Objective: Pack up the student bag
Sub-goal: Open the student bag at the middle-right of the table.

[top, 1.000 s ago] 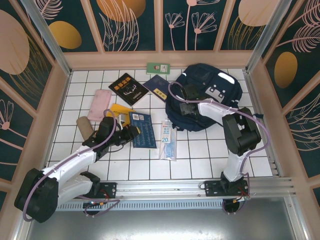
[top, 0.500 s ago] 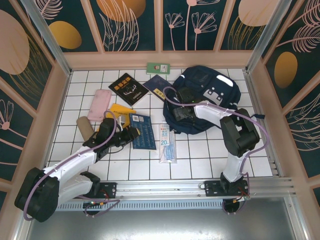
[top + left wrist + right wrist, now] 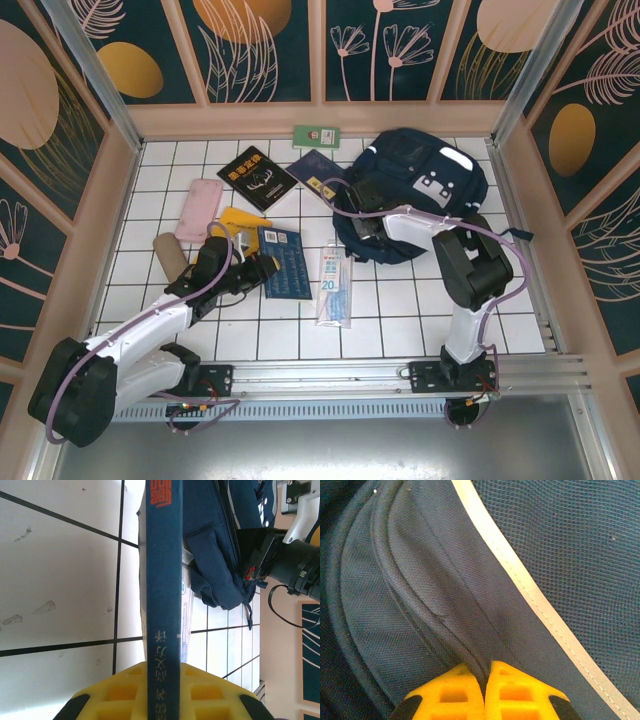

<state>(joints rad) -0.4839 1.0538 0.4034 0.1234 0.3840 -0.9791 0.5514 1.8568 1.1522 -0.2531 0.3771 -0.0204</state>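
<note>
Student bag [image 3: 425,185] lies slumped at the far right of the white tiled table [image 3: 400,310]. Your right gripper [image 3: 485,672] is pinched tight on a fold of its navy fabric, beside a pale stripe [image 3: 530,595]. Your left gripper [image 3: 162,680] clamps a blue book [image 3: 162,580] at its spine. Clear packet [image 3: 336,283] lies between book and bag. Black book [image 3: 256,177] and pink case [image 3: 198,208] sit farther left.

student bag [image 3: 415,195] at the tabletop's [image 3: 400,310] far right, packet [image 3: 337,283] just before its left side, book [image 3: 285,262] left of the packet, second book [image 3: 256,177] behind it, case [image 3: 199,210] far left
</note>
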